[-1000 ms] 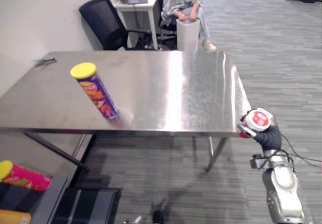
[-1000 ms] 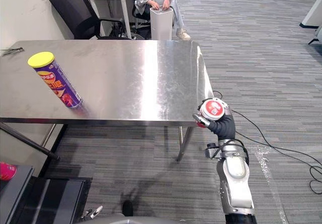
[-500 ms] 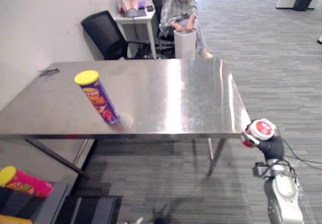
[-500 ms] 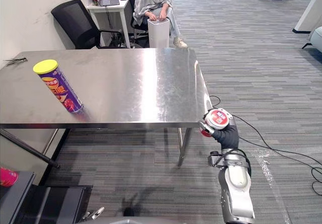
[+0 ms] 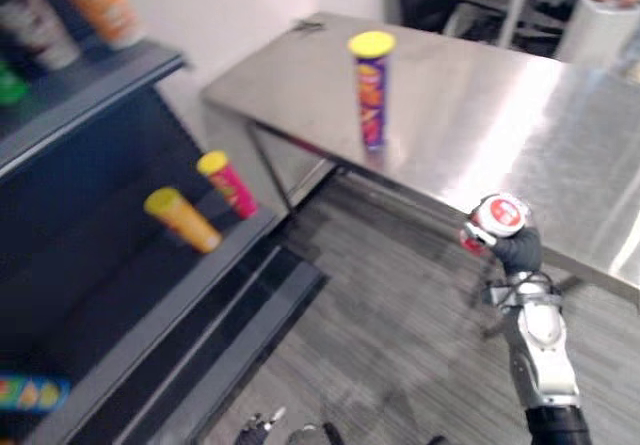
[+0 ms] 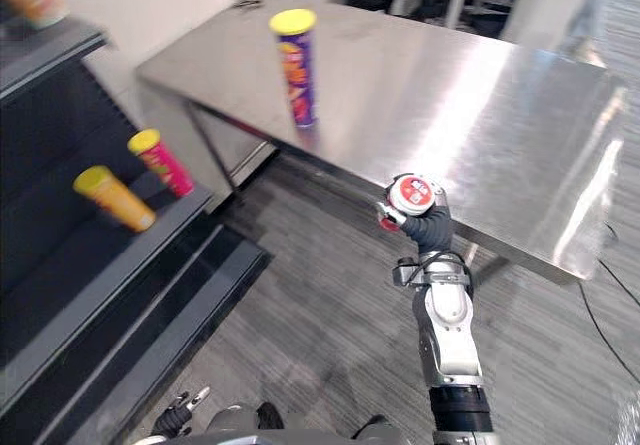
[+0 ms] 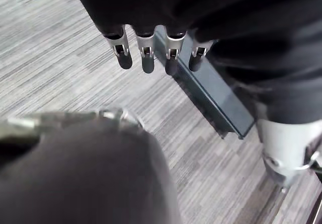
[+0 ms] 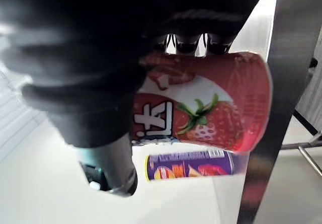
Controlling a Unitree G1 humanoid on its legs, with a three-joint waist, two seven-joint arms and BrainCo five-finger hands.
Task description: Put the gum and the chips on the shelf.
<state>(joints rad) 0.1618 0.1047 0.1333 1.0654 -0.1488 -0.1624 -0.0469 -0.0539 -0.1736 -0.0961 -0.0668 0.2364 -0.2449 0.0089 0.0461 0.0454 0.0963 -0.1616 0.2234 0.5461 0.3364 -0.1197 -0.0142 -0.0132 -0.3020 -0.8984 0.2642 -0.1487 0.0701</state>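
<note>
Holding the gum (image 6: 411, 195) off the worktop (image 6: 480, 95) edge, probably for carrying to the shelf (image 5: 120, 295), the right hand (image 6: 428, 230) curls closely around the canister. Chips (image 6: 297, 65) stand upright on the worktop. The left hand (image 7: 147, 55) hangs slack-fingered, holding nothing.

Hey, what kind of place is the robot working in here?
Probably an office or lab with a mock shop corner: grey carpet floor, a bare steel table, and a dark shelf holding snack cans.
</note>
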